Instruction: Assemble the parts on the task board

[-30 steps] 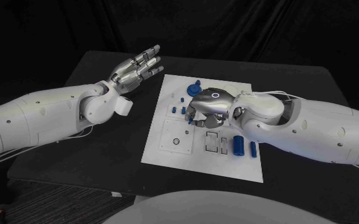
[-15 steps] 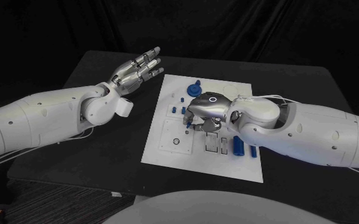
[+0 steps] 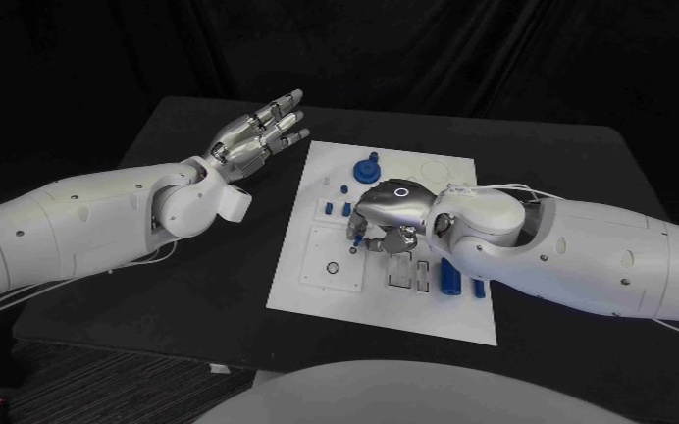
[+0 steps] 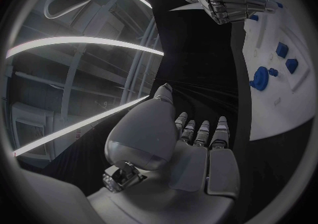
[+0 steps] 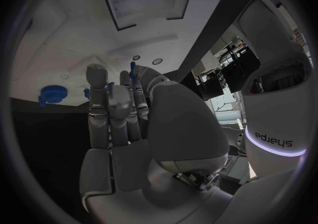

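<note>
Standing over the black table (image 3: pixel 170 277), I note the right hand (image 3: pixel 390 216) lowered onto the middle of the white task board (image 3: pixel 354 298), fingers curled downward among the small blue parts (image 3: pixel 348 211). It grips a small blue piece; the fingertips are visible beneath the hand. The left hand (image 3: pixel 259 133) hangs above the table beside the board's far left corner, palm inward, fingers straight and apart, holding nothing. A blue gear-shaped part (image 3: pixel 369 165) stands near the board's far edge. Two blue cylinders (image 3: pixel 451 275) lie side by side just beside the right wrist, toward the board's right edge.
</note>
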Robot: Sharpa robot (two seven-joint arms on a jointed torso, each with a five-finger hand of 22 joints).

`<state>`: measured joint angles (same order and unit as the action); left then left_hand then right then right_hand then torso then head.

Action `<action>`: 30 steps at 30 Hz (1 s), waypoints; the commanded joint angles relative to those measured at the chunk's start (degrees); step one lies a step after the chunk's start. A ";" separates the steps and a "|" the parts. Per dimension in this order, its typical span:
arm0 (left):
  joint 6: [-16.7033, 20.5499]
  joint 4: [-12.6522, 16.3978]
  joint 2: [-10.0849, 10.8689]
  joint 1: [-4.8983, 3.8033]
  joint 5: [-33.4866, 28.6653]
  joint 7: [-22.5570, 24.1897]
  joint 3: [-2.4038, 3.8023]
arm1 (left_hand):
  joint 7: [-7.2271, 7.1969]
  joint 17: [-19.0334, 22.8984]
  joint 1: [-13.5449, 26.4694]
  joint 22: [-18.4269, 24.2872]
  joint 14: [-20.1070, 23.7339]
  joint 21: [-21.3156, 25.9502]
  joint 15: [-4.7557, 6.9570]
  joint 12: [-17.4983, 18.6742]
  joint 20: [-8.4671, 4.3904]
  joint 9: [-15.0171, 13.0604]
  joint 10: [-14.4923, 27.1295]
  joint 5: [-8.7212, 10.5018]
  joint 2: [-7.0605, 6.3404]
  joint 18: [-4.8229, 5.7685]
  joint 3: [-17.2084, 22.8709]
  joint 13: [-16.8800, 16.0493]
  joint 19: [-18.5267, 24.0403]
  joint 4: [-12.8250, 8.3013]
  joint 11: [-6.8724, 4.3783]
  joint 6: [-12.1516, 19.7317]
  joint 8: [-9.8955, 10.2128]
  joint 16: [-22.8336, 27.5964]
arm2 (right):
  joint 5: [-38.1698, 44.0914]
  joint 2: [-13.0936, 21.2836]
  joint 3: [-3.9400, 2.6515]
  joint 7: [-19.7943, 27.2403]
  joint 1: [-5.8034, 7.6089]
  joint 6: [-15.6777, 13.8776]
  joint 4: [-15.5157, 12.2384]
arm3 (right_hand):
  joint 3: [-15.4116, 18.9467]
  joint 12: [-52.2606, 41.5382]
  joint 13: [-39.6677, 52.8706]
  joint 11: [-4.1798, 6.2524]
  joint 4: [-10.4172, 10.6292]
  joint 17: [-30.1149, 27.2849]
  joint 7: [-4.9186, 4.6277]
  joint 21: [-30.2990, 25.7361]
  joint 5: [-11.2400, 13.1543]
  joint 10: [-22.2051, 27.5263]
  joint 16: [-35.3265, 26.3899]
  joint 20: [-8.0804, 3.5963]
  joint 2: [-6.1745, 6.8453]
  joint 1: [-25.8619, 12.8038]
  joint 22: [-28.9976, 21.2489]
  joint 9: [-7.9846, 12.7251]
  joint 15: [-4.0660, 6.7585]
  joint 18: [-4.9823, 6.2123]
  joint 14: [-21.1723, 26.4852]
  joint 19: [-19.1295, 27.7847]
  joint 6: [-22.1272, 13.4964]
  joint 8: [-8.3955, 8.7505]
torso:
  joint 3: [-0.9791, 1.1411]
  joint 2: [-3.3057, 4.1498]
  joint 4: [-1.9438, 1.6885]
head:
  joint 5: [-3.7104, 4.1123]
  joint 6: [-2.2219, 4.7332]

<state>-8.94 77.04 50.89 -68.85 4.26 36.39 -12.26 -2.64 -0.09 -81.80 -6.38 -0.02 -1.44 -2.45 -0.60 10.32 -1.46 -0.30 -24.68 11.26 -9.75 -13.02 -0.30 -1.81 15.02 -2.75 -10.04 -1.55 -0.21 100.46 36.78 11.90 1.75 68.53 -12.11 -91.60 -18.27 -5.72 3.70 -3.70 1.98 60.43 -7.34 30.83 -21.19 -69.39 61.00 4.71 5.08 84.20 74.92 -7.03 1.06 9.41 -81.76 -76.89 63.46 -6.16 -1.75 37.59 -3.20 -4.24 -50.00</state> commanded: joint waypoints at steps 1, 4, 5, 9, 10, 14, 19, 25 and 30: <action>-0.70 0.02 -0.14 0.09 -0.27 0.83 0.05 | 0.37 0.09 -0.44 0.06 0.02 0.17 -0.35 0.05 -0.19 -0.07 0.00 -0.26 0.07 -0.54 -0.12 0.07 -0.08 0.06 -0.38 0.08 -0.37 0.21 | 0.24 -0.11 -0.03 -1.10 -0.19 0.29 0.12 | -0.39 0.20 0.08 -0.24 -0.09 -0.09 -0.11 -0.26 0.39 -0.08 -0.23 0.06 0.24 0.22 3.66 0.09 -0.22 -0.79 0.00 0.10 -0.25 0.35 | 0.06 0.03 0.09 | 0.16 0.00; -0.95 -0.02 -0.16 0.10 -0.27 0.67 0.05 | 0.39 0.09 -0.48 0.09 0.02 0.17 -0.52 0.06 -0.14 -0.06 0.00 -0.28 0.10 -0.54 -0.12 0.07 -0.08 0.07 -0.37 0.11 -0.36 0.21 | 0.24 -0.22 -0.03 -1.07 -0.29 0.23 0.20 | -0.47 0.22 0.10 -0.25 -0.13 -0.24 -0.14 -0.47 0.41 -0.12 -0.39 0.07 0.27 0.24 3.62 0.13 -0.24 -0.76 0.07 0.18 -0.34 0.44 | 0.13 0.04 0.06 | 0.26 0.00; -0.99 -0.03 -0.17 0.11 -0.27 0.63 0.05 | 0.39 0.09 -0.48 0.09 0.02 0.17 -0.53 0.06 -0.14 -0.06 0.00 -0.28 0.10 -0.54 -0.12 0.07 -0.08 0.07 -0.37 0.11 -0.36 0.21 | 0.24 -0.24 -0.03 -1.07 -0.31 0.24 0.21 | -0.49 0.22 0.11 -0.25 -0.14 -0.31 -0.15 -0.52 0.41 -0.14 -0.47 0.07 0.28 0.25 3.61 0.15 -0.24 -0.75 0.11 0.20 -0.37 0.47 | 0.13 0.05 0.06 | 0.26 0.00; -1.23 -0.08 -0.16 0.12 -0.27 0.44 0.05 | 0.48 0.09 -0.57 0.10 0.02 0.16 -0.90 0.06 -0.02 -0.07 0.01 -0.33 0.13 -0.53 -0.12 0.07 -0.09 0.05 -0.39 0.07 -0.37 0.21 | 0.24 -0.36 -0.03 -1.08 -0.49 0.29 0.24 | -0.53 0.23 0.12 -0.25 -0.18 -0.40 -0.17 -0.63 0.42 -0.17 -0.58 0.08 0.30 0.27 3.59 0.17 -0.24 -0.74 0.16 0.24 -0.41 0.51 | 0.13 0.05 0.07 | 0.23 0.00; -1.27 -0.09 -0.15 0.12 -0.27 0.40 0.05 | 0.48 0.09 -0.57 0.10 0.02 0.16 -0.90 0.06 -0.02 -0.07 0.01 -0.33 0.13 -0.53 -0.12 0.07 -0.09 0.05 -0.39 0.07 -0.37 0.21 | 0.24 -0.39 -0.03 -1.07 -0.54 0.31 0.24 | -0.58 0.24 0.13 -0.26 -0.21 -0.41 -0.19 -0.69 0.42 -0.19 -0.60 0.08 0.33 0.30 3.57 0.20 -0.25 -0.73 0.19 0.28 -0.47 0.57 | 0.11 0.04 0.08 | 0.21 0.00; -1.51 -0.07 -0.12 0.13 -0.27 0.25 0.05 | 0.51 0.09 -0.60 0.11 0.02 0.16 -1.03 0.07 0.02 -0.07 0.02 -0.34 0.13 -0.52 -0.12 0.08 -0.09 0.03 -0.39 0.08 -0.37 0.21 | 0.24 -0.54 -0.03 -1.02 -0.74 0.31 0.31 | -0.66 0.24 0.15 -0.26 -0.27 -0.52 -0.20 -0.83 0.41 -0.23 -0.73 0.08 0.33 0.35 3.55 0.22 -0.25 -0.71 0.25 0.35 -0.50 0.62 | 0.08 0.03 0.11 | 0.34 0.00; -1.73 -0.01 -0.05 0.14 -0.27 0.03 0.05 | 0.52 0.09 -0.69 0.11 0.02 0.15 -1.33 0.07 0.13 -0.07 0.02 -0.35 0.15 -0.51 -0.12 0.08 -0.10 0.01 -0.35 0.10 -0.37 0.21 | 0.24 -0.64 -0.03 -0.96 -0.97 0.31 0.28 | -0.68 0.24 0.15 -0.26 -0.28 -0.60 -0.20 -0.93 0.41 -0.24 -0.81 0.08 0.34 0.36 3.53 0.23 -0.25 -0.69 0.28 0.38 -0.50 0.63 | 0.10 0.01 0.11 | 0.59 0.00; -1.95 -0.10 -0.08 0.14 -0.27 -0.19 0.05 | 0.53 0.09 -0.71 0.14 0.02 0.15 -1.44 0.07 0.17 -0.07 0.03 -0.36 0.16 -0.51 -0.13 0.08 -0.10 0.00 -0.33 0.08 -0.38 0.21 | 0.24 -0.83 -0.03 -0.93 -1.16 0.43 0.31 | -0.74 0.26 0.16 -0.28 -0.34 -0.65 -0.23 -1.04 0.39 -0.26 -0.89 0.09 0.38 0.40 3.51 0.25 -0.26 -0.68 0.34 0.45 -0.55 0.69 | 0.07 0.01 0.07 | 0.65 0.00; -2.14 -0.16 -0.16 0.14 -0.27 -0.38 0.05 | 0.54 0.09 -0.75 0.13 0.02 0.14 -1.58 0.06 0.23 -0.07 0.02 -0.36 0.17 -0.50 -0.13 0.07 -0.11 -0.01 -0.31 0.09 -0.37 0.21 | 0.24 -0.93 -0.03 -0.95 -1.33 0.68 0.43 | -0.78 0.27 0.17 -0.29 -0.38 -0.80 -0.25 -1.25 0.39 -0.26 -1.05 0.09 0.41 0.42 3.47 0.27 -0.27 -0.65 0.41 0.52 -0.58 0.73 | 0.05 0.02 0.09 | 0.61 0.00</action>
<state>-10.06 76.85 50.84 -68.80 4.25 35.71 -12.26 -2.43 -0.07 -82.03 -6.33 0.08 -1.44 -3.60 -0.60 10.32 -1.45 -0.30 -24.68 11.48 -9.75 -13.01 -0.30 -1.80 15.02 -2.75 -9.83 -1.55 -0.21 100.46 35.89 11.90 1.68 67.38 -11.89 -91.20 -18.66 -5.59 3.81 -3.71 1.58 59.60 -7.56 29.72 -20.96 -69.39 60.10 4.87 5.24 84.36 74.93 -6.83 0.85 9.41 -81.54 -76.73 63.23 -5.65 -1.68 37.60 -3.10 -3.59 -50.00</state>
